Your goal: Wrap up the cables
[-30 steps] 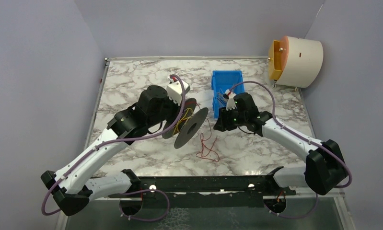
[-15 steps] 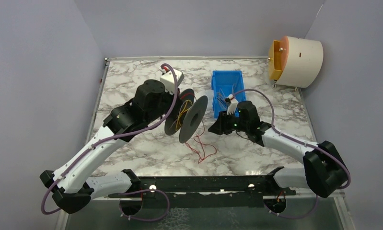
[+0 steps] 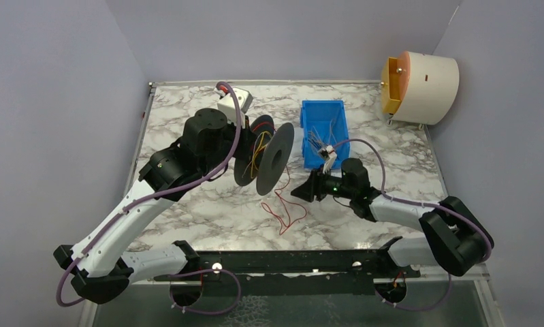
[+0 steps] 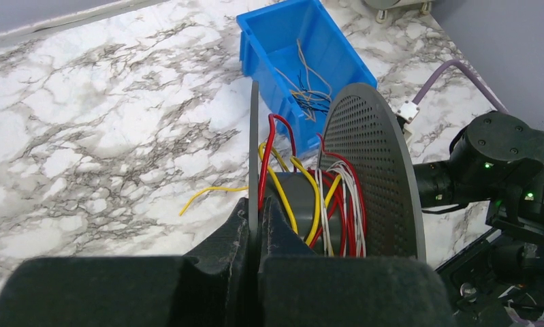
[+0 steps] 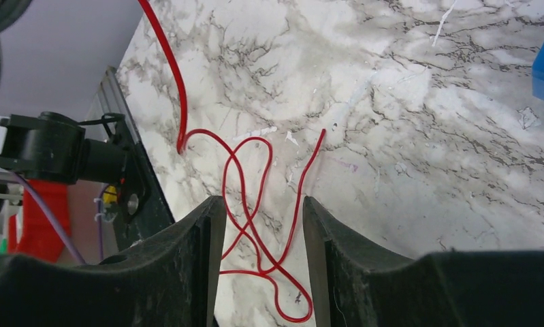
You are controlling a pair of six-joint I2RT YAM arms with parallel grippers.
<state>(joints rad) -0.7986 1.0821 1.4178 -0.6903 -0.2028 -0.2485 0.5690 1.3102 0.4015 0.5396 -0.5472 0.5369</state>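
Marble table (image 4: 85,136), yellow cable (image 4: 208,193) beside spool (image 4: 371,157), left wrist only

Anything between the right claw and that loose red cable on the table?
Nothing visible. The open right claw hangs right over the red cable looped on bare table; the spool sits off to its side.

Over the last second the left gripper (image 3: 247,145) has carried the spool (image 3: 272,160) farther from the arm bases with hardly any sideways shift, and the spool now stands more edge-on to the overhead camera. The right gripper (image 3: 297,192) has drawn back from the blue bin (image 3: 323,129) toward the near edge, ending low beside the loose red cable (image 3: 282,212), whose loops have shifted slightly left.
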